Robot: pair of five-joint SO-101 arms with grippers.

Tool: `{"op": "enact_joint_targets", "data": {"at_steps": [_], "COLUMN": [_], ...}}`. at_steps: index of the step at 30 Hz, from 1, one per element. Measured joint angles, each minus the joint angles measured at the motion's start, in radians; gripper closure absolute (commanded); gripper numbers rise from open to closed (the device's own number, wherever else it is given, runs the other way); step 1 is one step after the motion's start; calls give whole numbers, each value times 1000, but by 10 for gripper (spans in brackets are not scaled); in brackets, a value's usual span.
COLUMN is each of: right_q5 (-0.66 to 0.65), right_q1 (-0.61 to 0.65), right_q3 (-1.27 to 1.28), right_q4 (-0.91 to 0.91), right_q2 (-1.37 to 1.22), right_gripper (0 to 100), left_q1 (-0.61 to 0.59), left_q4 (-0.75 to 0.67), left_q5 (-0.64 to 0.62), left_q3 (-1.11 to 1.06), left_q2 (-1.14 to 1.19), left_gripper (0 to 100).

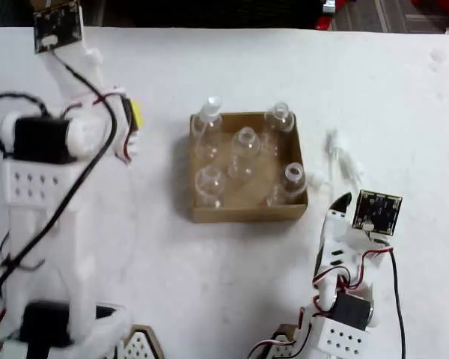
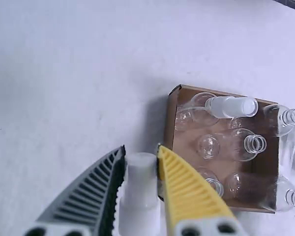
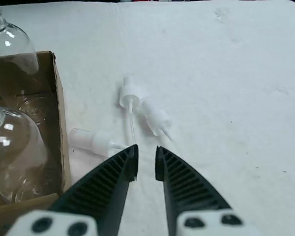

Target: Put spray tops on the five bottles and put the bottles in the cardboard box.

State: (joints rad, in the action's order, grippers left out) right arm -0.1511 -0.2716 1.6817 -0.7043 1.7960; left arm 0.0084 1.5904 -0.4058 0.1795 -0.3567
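The left fingers (image 2: 139, 153), one grey and one yellow, are closed tight on a white spray top (image 2: 140, 184), pinching it by its sides so the head pokes up between the tips. They hang to the left of the cardboard box (image 2: 170, 115), near it but not over it.

Across on the right, the right fingers (image 3: 146, 156) stand a little way apart and hold nothing. They point at the table (image 3: 226, 73) just on the near side of three loose tops (image 3: 155, 119), which lie in a small cluster right of the box.

Now the box. We count five bottles (image 1: 245, 146) in it, upright, one at each corner and one in the middle. The capped bottle (image 1: 208, 116) in the far left corner wears its spray top. The other four show open necks.

So the score, as we read it: all five bottles sit in the box, so the boxing half looks done. The capping half is one down, four to go. One of those four tops is in the left fingers and looks like the next to go on. The other three wait on the table by the right fingers. The tops add up to five, so nothing seems to be missing.
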Motion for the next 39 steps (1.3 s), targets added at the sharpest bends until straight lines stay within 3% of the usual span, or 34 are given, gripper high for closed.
{"op": "enact_joint_targets", "data": {"at_steps": [10,16,24,29,35,39], "right_q5": [0,0,0,0,0,0], "right_q1": [0,0,0,0,0,0], "right_q3": [0,0,0,0,0,0], "right_q4": [0,0,0,0,0,0], "right_q2": [0,0,0,0,0,0], "right_gripper": [946,946,946,946,946,946], "left_q1": [3,135,265,272,278,330], "left_q4": [-379,-664,-1195,-1562,-1703,-1731], "left_q5": [-3,-3,-3,-5,3,120], "left_q3": [-397,-578,-918,-1166,-1221,-1263], "left_q2": [-456,-689,-835,-841,-842,-842], "left_gripper": [980,980,980,980,980,980]}}
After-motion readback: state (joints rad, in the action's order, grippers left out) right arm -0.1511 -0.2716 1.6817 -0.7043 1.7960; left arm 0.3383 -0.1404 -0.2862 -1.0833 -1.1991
